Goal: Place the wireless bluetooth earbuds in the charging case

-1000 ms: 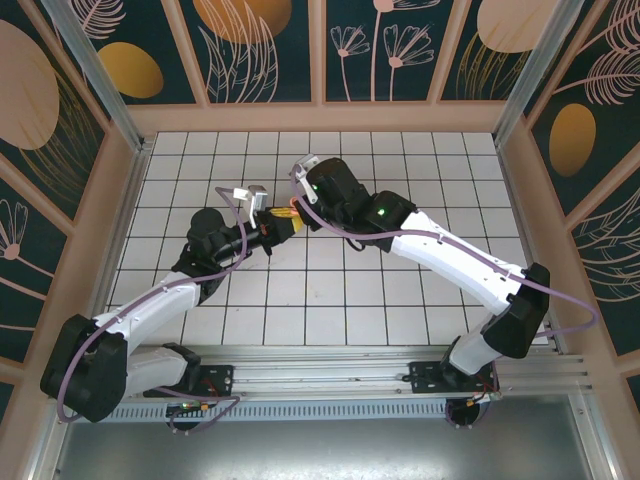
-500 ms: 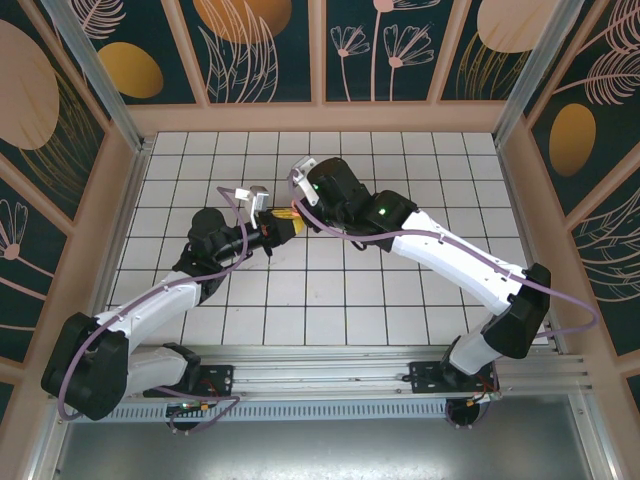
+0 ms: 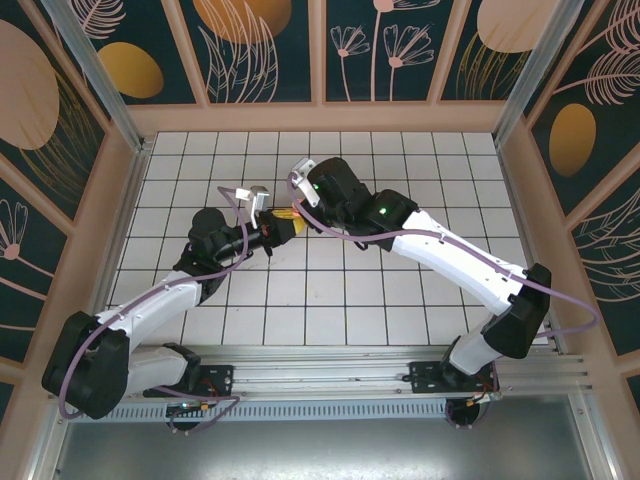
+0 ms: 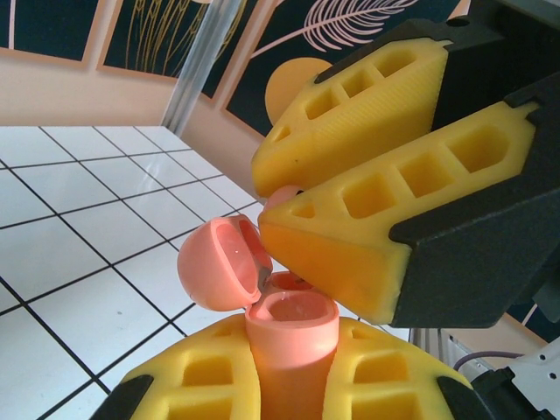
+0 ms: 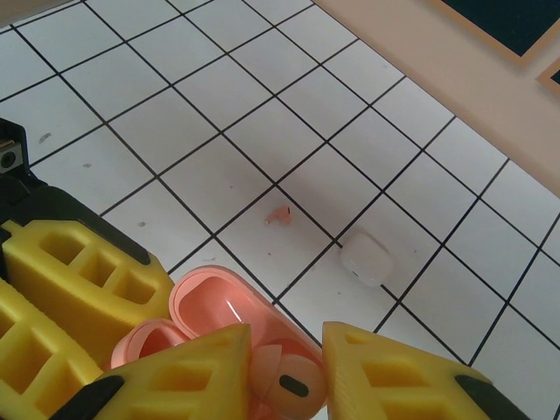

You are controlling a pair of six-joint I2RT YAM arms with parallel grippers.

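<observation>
One earbud in hand: the right gripper [image 5: 284,354] is pinched on a pink earbud [image 5: 289,383], low in the frame in its own wrist view. From the left wrist camera, the earbud peeks out between the two yellow tips at centre frame, just above the mouth of the charging case [image 4: 293,328] and beside its open lid [image 4: 219,262]. It is not seated yet, as far as I can judge. The left gripper [image 4: 293,372] is clamped around the case body at the bottom edge and holds it upright with the lid swung to the left. Whether the case's sockets are already filled I cannot tell. Further out, a second pink earbud [image 5: 278,214] lies loose on the white tiled table [image 5: 219,105] at mid-frame. A white rounded case [image 5: 367,258] sits near it to the lower right, apart from it and apparently closed. Progress: early. The first pink bud is at the point of insertion and the loose one is unpicked.
</observation>
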